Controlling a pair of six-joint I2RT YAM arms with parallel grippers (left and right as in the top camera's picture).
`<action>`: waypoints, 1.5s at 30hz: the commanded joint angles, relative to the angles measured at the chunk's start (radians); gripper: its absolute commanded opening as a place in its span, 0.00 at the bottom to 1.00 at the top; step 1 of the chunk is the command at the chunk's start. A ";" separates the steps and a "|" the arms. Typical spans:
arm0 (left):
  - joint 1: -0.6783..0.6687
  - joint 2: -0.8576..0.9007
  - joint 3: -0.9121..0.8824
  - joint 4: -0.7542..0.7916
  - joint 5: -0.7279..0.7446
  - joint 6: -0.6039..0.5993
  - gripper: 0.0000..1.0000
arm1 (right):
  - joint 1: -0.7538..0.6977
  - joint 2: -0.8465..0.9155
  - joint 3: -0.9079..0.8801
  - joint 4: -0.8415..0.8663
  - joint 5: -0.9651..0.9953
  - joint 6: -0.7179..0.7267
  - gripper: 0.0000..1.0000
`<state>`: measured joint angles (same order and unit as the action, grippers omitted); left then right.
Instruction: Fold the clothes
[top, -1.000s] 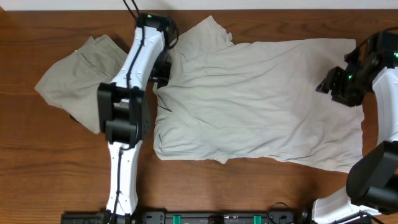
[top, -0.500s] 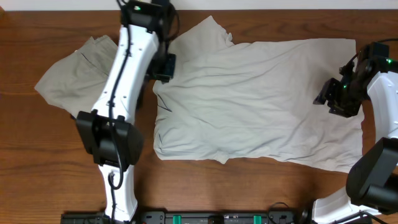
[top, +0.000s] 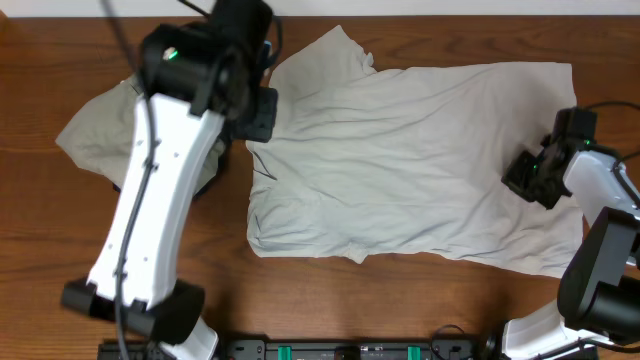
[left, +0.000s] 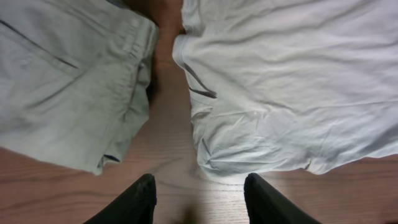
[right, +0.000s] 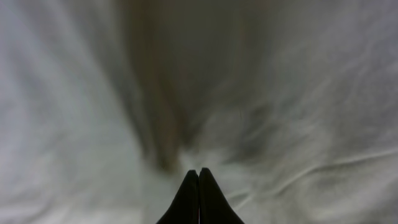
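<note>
Right gripper (right: 199, 174) is pinched shut, seemingly on a bit of T-shirt (top: 410, 160) near the table's (top: 400, 300) right edge. Left gripper (left: 199, 186) hangs partly open and empty between the shirt and the trousers (top: 100, 135). The shirt's spread flat mid-table. It looks thin and floppy, so I'd grab the corners.
</note>
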<state>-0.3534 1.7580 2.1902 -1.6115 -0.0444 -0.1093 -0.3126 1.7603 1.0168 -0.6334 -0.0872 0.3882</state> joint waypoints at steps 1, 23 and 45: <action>0.005 -0.005 -0.008 -0.078 -0.016 -0.042 0.49 | -0.023 -0.002 -0.047 0.042 0.061 0.053 0.01; -0.024 -0.143 -0.501 0.089 0.049 -0.163 0.50 | -0.394 -0.004 0.070 0.059 -0.294 -0.063 0.11; -0.047 -0.070 -1.172 0.912 -0.069 -0.068 0.40 | -0.242 -0.050 0.080 -0.126 -0.411 -0.117 0.29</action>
<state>-0.4004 1.6550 1.0214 -0.7185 -0.0341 -0.2260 -0.6048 1.7294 1.0821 -0.7494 -0.4828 0.3084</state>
